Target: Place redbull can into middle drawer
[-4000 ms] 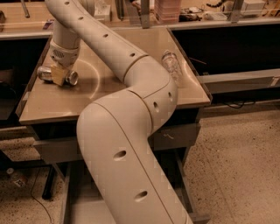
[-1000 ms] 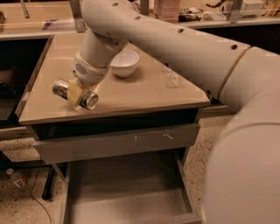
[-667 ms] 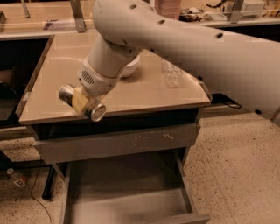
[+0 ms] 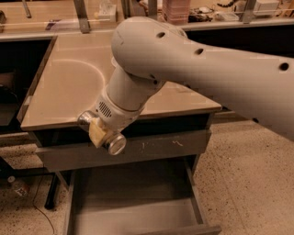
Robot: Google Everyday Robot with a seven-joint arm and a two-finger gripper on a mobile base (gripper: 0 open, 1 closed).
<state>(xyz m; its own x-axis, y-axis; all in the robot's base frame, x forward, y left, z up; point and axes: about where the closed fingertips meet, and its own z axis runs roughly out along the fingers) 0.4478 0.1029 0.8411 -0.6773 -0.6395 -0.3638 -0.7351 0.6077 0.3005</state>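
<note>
My gripper [image 4: 98, 132] is shut on the redbull can [image 4: 115, 143], which lies crosswise between the yellowish pads [image 4: 96, 134], with both shiny round ends showing. The can hangs just in front of the table's front edge, seen against the scratched grey drawer front [image 4: 156, 148]. The middle drawer [image 4: 133, 206] is pulled open below it, and its flat grey floor is bare. The big white arm [image 4: 197, 69] fills the upper right of the view.
The tan table top [image 4: 64, 87] lies behind the gripper. Shelving with clutter [image 4: 174, 9] runs along the back. A small object [image 4: 17, 186] and a cable lie on the speckled floor at the left. The arm hides the right part of the table top.
The gripper has carried the can off the table top, forward past the front edge, so it now hangs over the open drawer. The arm has swung further across the view.
</note>
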